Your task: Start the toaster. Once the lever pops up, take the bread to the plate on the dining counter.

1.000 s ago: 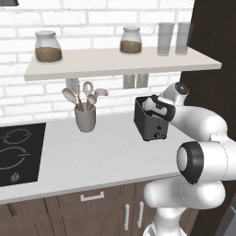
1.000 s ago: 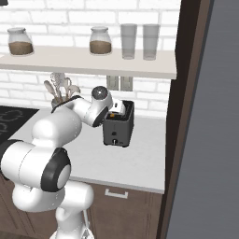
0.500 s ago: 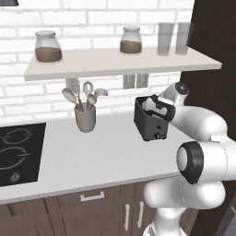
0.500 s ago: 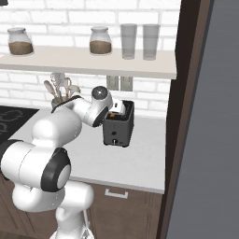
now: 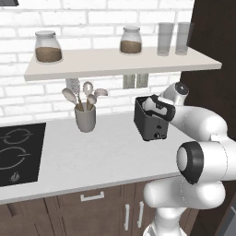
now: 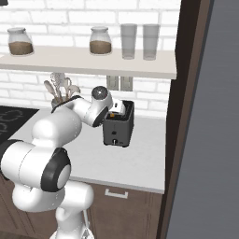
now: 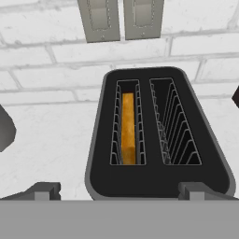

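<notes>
The dark toaster (image 5: 150,123) (image 6: 119,130) stands on the white worktop by the brick wall. Seen from above in the hand view, the toaster (image 7: 158,182) has two slots, and the golden-brown bread (image 7: 128,126) sits upright in the left one; the right slot is empty. My gripper (image 7: 119,190) hovers just above the toaster's near end, open wide, with nothing between its fingers. From the base views the gripper (image 5: 156,105) (image 6: 116,108) hangs over the toaster's top. The plate and the dining counter are out of view.
A grey utensil cup (image 5: 85,119) stands left of the toaster, and a black hob (image 5: 18,152) lies further left. A shelf (image 5: 120,62) with jars and glasses hangs overhead. Wall sockets (image 7: 121,18) sit behind the toaster. A dark tall panel (image 6: 186,116) rises on the right.
</notes>
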